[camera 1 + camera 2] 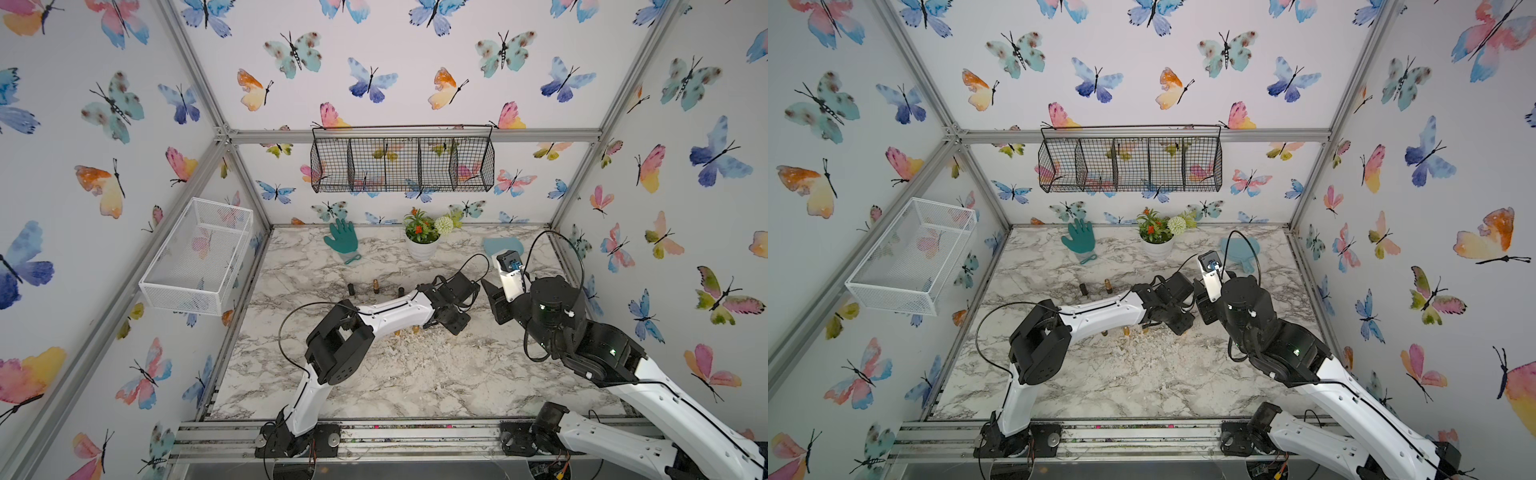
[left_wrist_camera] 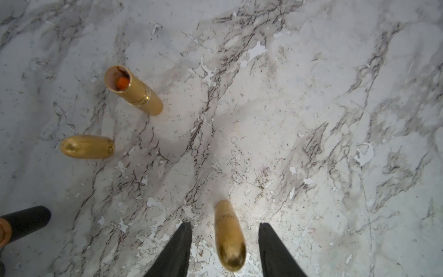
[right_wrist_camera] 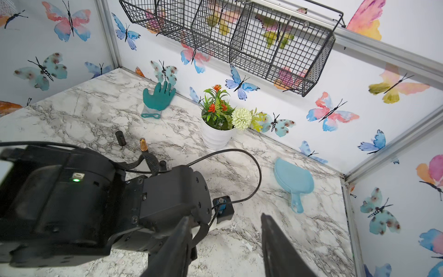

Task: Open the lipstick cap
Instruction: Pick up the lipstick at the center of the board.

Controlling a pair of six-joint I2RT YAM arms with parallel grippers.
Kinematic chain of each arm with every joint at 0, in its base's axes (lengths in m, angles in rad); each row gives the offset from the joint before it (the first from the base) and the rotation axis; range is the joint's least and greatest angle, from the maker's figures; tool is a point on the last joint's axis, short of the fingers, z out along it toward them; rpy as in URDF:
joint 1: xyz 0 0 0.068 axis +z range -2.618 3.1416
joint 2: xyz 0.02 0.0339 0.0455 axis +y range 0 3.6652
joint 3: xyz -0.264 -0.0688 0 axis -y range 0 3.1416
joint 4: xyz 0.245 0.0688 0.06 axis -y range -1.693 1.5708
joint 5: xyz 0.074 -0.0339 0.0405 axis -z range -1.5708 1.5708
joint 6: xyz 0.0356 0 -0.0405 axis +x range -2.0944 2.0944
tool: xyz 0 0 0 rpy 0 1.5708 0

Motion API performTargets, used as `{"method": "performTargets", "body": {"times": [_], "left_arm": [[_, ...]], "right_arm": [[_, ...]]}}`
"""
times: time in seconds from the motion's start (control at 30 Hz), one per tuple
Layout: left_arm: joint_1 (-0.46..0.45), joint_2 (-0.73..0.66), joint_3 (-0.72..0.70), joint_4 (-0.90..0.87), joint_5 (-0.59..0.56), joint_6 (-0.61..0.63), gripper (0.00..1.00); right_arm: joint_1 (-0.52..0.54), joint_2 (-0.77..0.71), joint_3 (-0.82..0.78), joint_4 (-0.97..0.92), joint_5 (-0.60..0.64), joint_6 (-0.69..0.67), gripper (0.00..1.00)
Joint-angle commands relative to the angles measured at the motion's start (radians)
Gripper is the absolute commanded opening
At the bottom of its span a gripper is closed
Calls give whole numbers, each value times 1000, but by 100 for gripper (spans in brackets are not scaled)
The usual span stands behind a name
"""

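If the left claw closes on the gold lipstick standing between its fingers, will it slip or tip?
The gold lipstick looks glossy with a rounded top, so it may slip in the left claw. Standing tall on a small base, it would probably tip from a side push, then roll.

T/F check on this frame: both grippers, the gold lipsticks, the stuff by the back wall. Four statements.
1. The left gripper is open around a gold bullet-shaped lipstick, with neither finger touching it. True.
2. The right gripper is shut on a cap. False: it is open and empty.
3. The gold tube with the orange stick is capped. False: its end is open and the orange shows.
4. A teal rubber glove lies near the white flower pot by the back wall. True.
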Motion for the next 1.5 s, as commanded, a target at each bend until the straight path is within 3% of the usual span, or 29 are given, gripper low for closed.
{"method": "performTargets", "body": {"times": [0.0, 0.4, 0.47, 0.67, 0.87, 1.13, 1.37, 1.47], "left_arm": [[-8, 16, 20, -25, -21, 14, 48], [-14, 26, 23, -34, -19, 14, 39], [-14, 32, 22, -36, -17, 14, 30], [-13, 37, 23, -40, -22, 11, 20], [-7, -26, 4, -55, -16, 2, 3], [110, -235, -64, -67, 249, -72, 0], [326, -391, -86, -146, 599, -117, 0], [403, -428, -98, -172, 698, -128, 0]], "right_arm": [[-2, -4, -16, 5, 10, 15, 49], [-1, 12, -43, 28, -1, 16, 49], [-2, 16, -44, 29, 0, 18, 49], [-2, 14, -40, 28, -1, 18, 49], [-2, 19, -50, 22, -8, 25, 49], [-2, 80, -76, 6, -78, 15, 48], [-2, 159, -148, 122, -261, 9, 49], [-2, 219, -160, 170, -341, 4, 51]]}}
